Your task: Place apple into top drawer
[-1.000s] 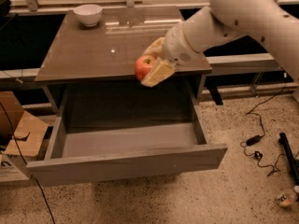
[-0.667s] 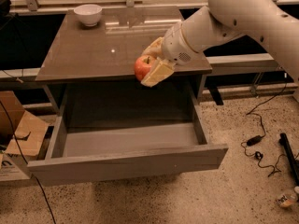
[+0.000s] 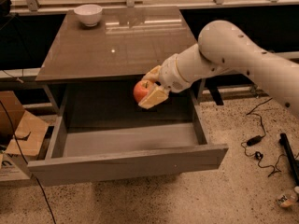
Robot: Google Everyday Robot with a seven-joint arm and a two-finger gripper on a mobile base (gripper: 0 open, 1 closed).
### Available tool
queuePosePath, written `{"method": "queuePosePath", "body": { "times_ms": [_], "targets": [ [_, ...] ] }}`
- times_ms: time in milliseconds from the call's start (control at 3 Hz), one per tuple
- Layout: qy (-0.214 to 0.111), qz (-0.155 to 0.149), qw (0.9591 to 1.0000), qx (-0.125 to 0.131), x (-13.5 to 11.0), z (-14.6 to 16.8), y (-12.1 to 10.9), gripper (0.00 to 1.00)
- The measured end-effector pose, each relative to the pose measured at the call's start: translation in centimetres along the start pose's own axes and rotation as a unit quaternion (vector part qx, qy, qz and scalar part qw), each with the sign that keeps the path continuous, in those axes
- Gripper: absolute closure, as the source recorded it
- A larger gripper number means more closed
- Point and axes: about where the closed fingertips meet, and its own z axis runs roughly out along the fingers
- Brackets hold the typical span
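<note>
The red apple (image 3: pixel 140 90) is held in my gripper (image 3: pixel 148 88), whose cream-coloured fingers (image 3: pixel 153 97) are shut around it. The white arm reaches in from the right. The apple hangs in front of the cabinet's edge, above the back right part of the open top drawer (image 3: pixel 126 164). The drawer is grey, wide and shallow, pulled fully out, and nothing lies inside it.
A white bowl (image 3: pixel 88 14) stands at the back left of the brown cabinet top (image 3: pixel 117 45). A cardboard box (image 3: pixel 18 129) sits on the floor to the left. Black cables (image 3: pixel 259 146) lie on the speckled floor to the right.
The gripper with the apple has moved down from the cabinet top's front edge to a spot over the open drawer's back right part.
</note>
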Motion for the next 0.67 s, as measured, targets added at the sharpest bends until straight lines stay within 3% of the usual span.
{"method": "queuePosePath", "body": {
  "times_ms": [333, 667],
  "targets": [
    [0.010, 0.059, 0.9982, 0.012, 5.7, 2.7, 1.4, 1.00],
    [0.014, 0.096, 0.9952, 0.015, 9.1, 4.2, 2.1, 1.00]
  ]
}}
